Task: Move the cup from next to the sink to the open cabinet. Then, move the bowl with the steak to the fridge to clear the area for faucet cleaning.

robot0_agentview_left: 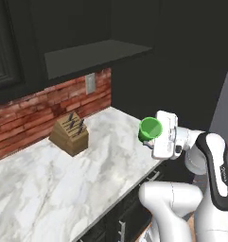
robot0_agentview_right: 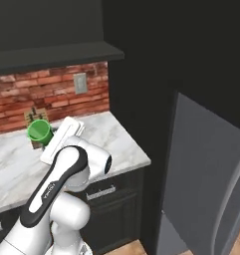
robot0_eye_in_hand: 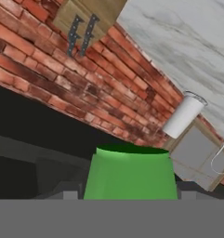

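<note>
Marble countertop (robot0_agentview_left: 63,175) carries a wooden knife block (robot0_agentview_left: 70,133) against the brick backsplash (robot0_agentview_left: 35,111); right of the block, the gripper (robot0_agentview_left: 152,137) jaws clamp the cup (robot0_agentview_left: 150,128), held off the countertop below the open cabinet (robot0_agentview_left: 94,54) shelf

The cup (robot0_agentview_left: 150,128), a small bright green tapered tumbler, hangs upright above the marble counter's front edge; the open cabinet (robot0_agentview_left: 94,56) shows a dark shelf.

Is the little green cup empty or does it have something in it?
Empty as far as shows: the small bright green tapered cup faces the left base camera mouth-first, and only green inside is visible.
</note>
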Robot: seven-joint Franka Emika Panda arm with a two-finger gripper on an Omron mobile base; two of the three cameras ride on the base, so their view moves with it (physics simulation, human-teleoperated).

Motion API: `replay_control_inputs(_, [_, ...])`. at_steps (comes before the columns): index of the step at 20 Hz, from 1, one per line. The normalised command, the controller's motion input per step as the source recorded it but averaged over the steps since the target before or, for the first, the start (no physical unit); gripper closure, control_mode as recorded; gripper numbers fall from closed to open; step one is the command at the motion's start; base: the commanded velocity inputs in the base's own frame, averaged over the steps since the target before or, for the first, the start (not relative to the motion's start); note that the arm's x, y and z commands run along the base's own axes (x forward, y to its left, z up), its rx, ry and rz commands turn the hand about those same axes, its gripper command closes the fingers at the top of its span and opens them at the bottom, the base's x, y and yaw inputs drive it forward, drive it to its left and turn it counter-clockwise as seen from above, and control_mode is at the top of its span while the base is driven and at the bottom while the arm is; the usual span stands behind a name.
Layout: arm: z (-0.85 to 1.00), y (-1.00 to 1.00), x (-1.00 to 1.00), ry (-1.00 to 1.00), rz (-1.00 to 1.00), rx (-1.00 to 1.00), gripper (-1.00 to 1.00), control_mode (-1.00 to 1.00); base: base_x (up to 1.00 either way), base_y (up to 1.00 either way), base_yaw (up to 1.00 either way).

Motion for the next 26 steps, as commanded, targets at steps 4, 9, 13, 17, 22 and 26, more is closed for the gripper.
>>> replay_control_inputs(4, [0.0, 0.0, 0.0, 0.0, 0.0, 0.0, 1.0, 1.0, 0.29, -0.42, 0.43])
replay_control_inputs(9, [0.0, 0.0, 0.0, 0.0, 0.0, 0.0, 1.0, 1.0, 0.3, -0.65, 0.43])
replay_control_inputs(13, [0.0, 0.0, 0.0, 0.0, 0.0, 0.0, 1.0, 1.0, 0.12, -0.52, 0.42])
replay_control_inputs(17, [0.0, 0.0, 0.0, 0.0, 0.0, 0.0, 1.0, 1.0, 0.13, -0.12, 0.12])
replay_control_inputs(22, [0.0, 0.0, 0.0, 0.0, 0.0, 0.0, 1.0, 1.0, 1.0, 0.0, -0.01])
replay_control_inputs(26, [0.0, 0.0, 0.0, 0.0, 0.0, 0.0, 1.0, 1.0, 0.69, -0.02, 0.0])
